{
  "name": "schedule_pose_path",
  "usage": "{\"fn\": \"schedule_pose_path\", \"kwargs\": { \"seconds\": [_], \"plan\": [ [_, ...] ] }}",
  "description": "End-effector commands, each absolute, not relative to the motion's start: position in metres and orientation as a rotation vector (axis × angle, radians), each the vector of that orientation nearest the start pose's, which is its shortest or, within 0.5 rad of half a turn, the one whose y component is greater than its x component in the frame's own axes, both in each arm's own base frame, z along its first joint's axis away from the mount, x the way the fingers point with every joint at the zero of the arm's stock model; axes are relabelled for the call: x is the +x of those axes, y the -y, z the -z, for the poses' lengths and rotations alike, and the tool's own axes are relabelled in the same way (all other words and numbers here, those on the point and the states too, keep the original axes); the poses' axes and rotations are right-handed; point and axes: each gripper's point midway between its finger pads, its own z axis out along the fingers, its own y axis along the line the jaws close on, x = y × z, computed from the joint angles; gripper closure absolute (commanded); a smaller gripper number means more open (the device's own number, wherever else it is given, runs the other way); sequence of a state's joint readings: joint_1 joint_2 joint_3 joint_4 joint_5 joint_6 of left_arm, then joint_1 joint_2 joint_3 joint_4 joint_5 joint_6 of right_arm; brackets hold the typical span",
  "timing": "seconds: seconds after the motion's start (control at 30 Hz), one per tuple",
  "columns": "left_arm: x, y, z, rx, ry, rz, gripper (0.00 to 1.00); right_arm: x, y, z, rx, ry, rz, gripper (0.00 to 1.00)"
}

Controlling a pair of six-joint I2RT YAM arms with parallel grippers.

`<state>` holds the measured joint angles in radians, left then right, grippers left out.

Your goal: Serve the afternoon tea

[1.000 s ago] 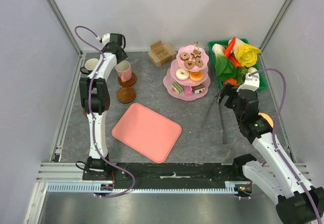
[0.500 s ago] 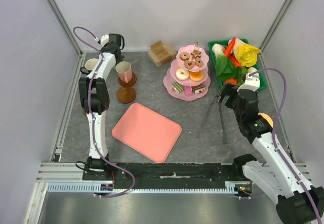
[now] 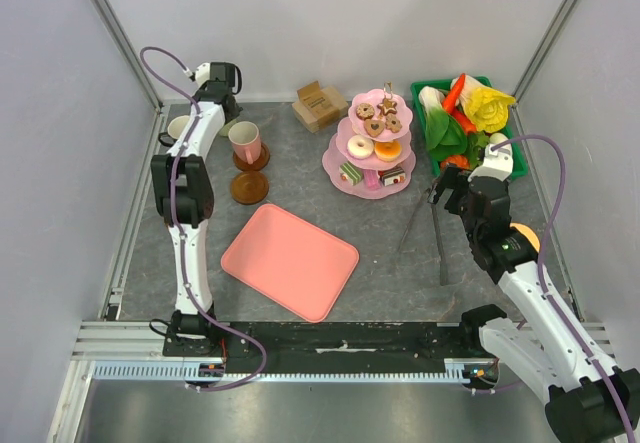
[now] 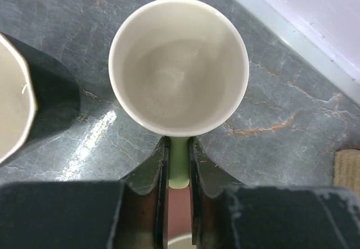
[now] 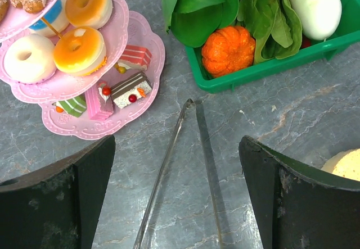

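In the left wrist view, a pale green mug (image 4: 179,63) stands upright on the table, and my left gripper (image 4: 179,145) is shut on its handle. The black mug (image 4: 50,97) is just to its left. From above, my left gripper (image 3: 222,113) is at the far left corner and hides the green mug; the black mug (image 3: 180,126) is beside it. The pink mug (image 3: 243,141) sits on a brown coaster (image 3: 254,160), with a second coaster (image 3: 249,187) bare. Toy pastries fill a pink tiered stand (image 3: 335,163). My right gripper (image 5: 177,142) is open above metal tongs (image 5: 169,164).
A flat pink tray (image 3: 290,260) lies mid-table. A green bin (image 5: 253,77) of toy vegetables stands at the far right, and a small cardboard box (image 3: 318,105) at the back. A pale round object (image 3: 520,235) lies by the right arm. Frame walls close in both sides.
My left gripper has shut on the pale green mug's handle and its wrist has shifted slightly back and left. The right arm has not moved.
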<state>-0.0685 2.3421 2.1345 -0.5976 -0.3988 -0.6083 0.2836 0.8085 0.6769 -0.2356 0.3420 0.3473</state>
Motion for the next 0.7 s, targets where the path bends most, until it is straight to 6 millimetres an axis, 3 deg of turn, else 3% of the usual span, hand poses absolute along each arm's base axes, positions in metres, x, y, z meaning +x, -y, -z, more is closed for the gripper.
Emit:
{"fn": "schedule_pose_path", "kwargs": {
  "seconds": [0.0,0.17,0.27,0.37,0.47,0.57,0.6,0.67],
  "plan": [
    [0.611,-0.013,-0.265,-0.722,-1.851,-0.050,0.98,0.304,-0.038,-0.217,0.292,-1.859,-0.089,0.02],
    [0.588,-0.015,-0.323,-0.676,-1.771,-0.063,0.98,0.305,-0.041,-0.216,0.282,-1.865,-0.106,0.02],
    [0.567,-0.009,-0.345,-0.655,-1.752,-0.060,0.98,0.304,-0.042,-0.219,0.281,-1.855,-0.115,0.02],
    [0.533,0.004,-0.358,-0.604,-1.756,-0.046,0.98,0.302,-0.043,-0.223,0.279,-1.841,-0.131,0.02],
    [0.484,0.020,-0.370,-0.546,-1.759,0.007,0.98,0.299,-0.046,-0.228,0.273,-1.827,-0.158,0.02],
    [0.433,0.023,-0.353,-0.556,-1.783,0.050,0.98,0.297,-0.049,-0.233,0.263,-1.808,-0.189,0.02],
    [0.416,0.025,-0.329,-0.553,-1.822,0.068,0.98,0.297,-0.050,-0.236,0.263,-1.800,-0.200,0.02],
    [0.391,0.030,-0.311,-0.536,-1.833,0.124,0.98,0.296,-0.054,-0.236,0.248,-1.803,-0.219,0.02]
  ]
}}
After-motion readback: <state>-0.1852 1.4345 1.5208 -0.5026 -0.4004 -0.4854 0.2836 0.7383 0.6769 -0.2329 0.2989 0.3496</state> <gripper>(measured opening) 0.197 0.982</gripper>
